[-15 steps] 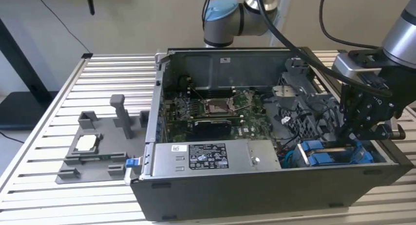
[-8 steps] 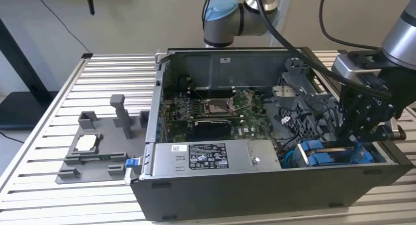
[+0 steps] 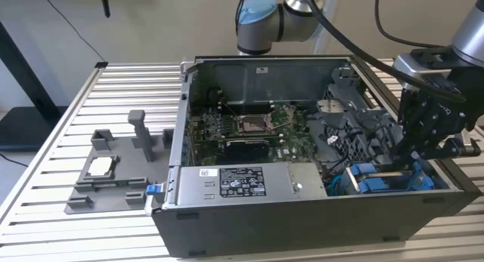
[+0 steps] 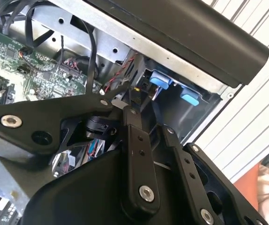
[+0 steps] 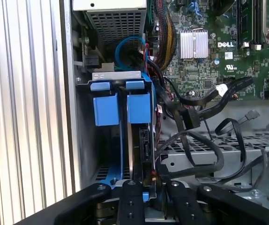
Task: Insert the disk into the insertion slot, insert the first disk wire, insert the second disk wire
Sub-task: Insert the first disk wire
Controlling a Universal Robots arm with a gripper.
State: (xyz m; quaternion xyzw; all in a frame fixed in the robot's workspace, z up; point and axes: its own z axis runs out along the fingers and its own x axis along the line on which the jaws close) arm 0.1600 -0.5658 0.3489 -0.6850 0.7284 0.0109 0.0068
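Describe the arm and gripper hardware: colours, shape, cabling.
The arm is silver-grey tubing with pale blue joint caps, and black cables loop alongside it. The gripper is matte black, built of bolted linkage bars with silver screw heads.

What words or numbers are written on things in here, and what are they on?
White sticker on the grey metal box: rows of print, too small to read.
Small sticker on the back wall: blurred.
Green circuit board: a white maker's logo, left unquoted; tiny codes, too small to read.
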